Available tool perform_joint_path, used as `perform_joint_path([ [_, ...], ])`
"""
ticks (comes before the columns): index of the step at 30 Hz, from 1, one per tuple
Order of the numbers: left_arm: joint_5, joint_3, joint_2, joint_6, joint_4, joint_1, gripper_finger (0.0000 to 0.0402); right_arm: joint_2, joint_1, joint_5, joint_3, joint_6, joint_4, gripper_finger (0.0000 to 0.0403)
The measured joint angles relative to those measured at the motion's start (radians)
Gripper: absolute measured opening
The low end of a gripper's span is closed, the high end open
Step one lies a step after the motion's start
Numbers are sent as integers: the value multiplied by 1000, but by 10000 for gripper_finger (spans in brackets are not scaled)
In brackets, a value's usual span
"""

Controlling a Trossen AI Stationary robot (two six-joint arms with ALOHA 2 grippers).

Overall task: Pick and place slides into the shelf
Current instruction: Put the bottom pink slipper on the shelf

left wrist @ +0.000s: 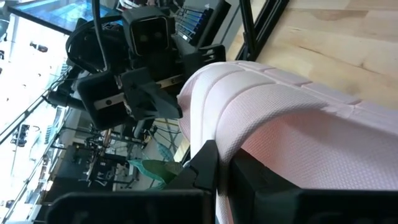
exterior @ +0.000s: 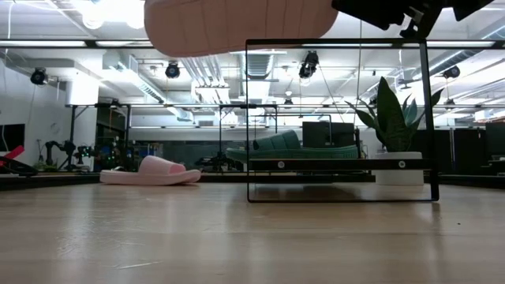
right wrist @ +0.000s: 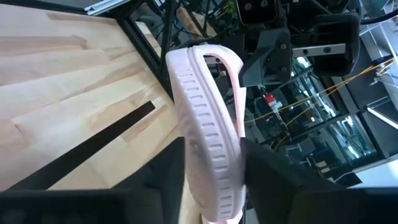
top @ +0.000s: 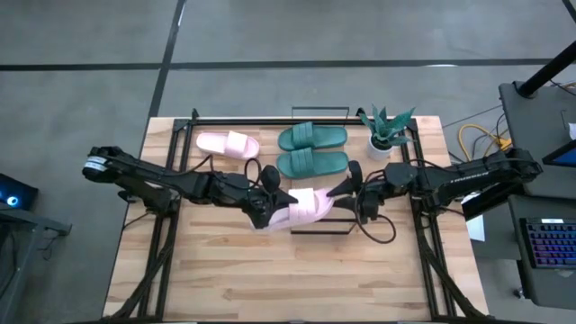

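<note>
On the wooden table (top: 270, 270), the left gripper (top: 263, 211) is clamped on the raised pink slide (top: 306, 207). The right gripper (top: 358, 184) straddles its other end, grip unconfirmed. Secure both ends before moving toward the shelf (top: 315, 117).

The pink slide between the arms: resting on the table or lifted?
Lifted. In the low view the pink slide hangs well above the table, held between both grippers.

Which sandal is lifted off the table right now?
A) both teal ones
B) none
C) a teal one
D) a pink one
D: one pink slide hangs in the air between the left tool and the right tool, while the teal slides and the other pink slide lie flat.
</note>
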Motion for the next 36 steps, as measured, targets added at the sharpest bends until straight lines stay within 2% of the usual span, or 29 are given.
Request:
perform_joint_path([
  [8, 5, 0, -1, -18, 29, -2, 0, 0, 0, -2, 0, -54, -6, 27],
  [11, 6, 0, -7, -52, 50, -1, 7, 0, 1, 36, 0, -93, -3, 24],
  [14, -6, 0, -21, -149, 58, 0, 33, 0, 1, 97, 0, -128, -2, 23],
  [21, -19, -2, -109, -363, -16, 0, 135, -14, 1, 128, -5, -158, -33, 20],
  [27, -18, -21, -190, -477, -133, -2, 211, -36, 6, 216, -8, -162, -63, 19],
  [31, -19, -35, -237, -526, -182, -1, 236, -69, 12, 226, -8, -152, -119, 19],
  [36, -19, -51, -257, -549, -222, -3, 242, -116, 20, 230, -16, -129, -261, 18],
])
